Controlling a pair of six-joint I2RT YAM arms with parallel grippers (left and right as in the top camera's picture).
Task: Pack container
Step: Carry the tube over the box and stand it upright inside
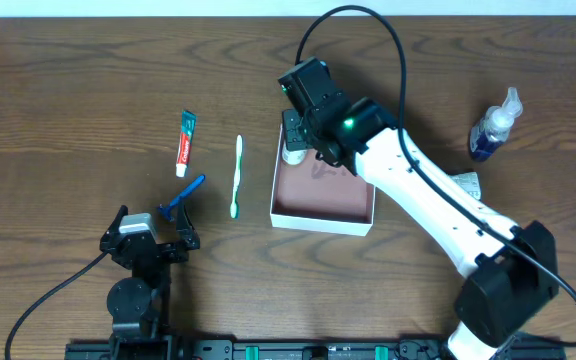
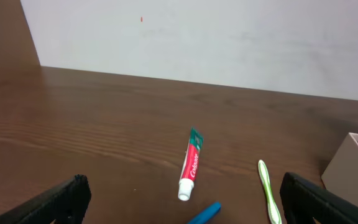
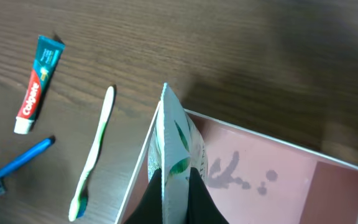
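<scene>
Right pincer (image 3: 173,190) grips white-green squeeze tube over white cardboard box (image 3: 303,186).
Poised at far-left corner, likely for drop-in; left pincer (image 1: 151,228) released.

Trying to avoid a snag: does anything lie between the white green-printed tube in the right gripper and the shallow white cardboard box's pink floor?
Nothing visible. The right gripper holds the white green-printed tube over a wall of the white cardboard box; its visible pink floor is bare.

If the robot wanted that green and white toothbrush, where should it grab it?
Probably around mid-handle, coming straight down from above. The toothbrush lies flat and slim on the table, so the fingers should close across its narrow width.
</scene>
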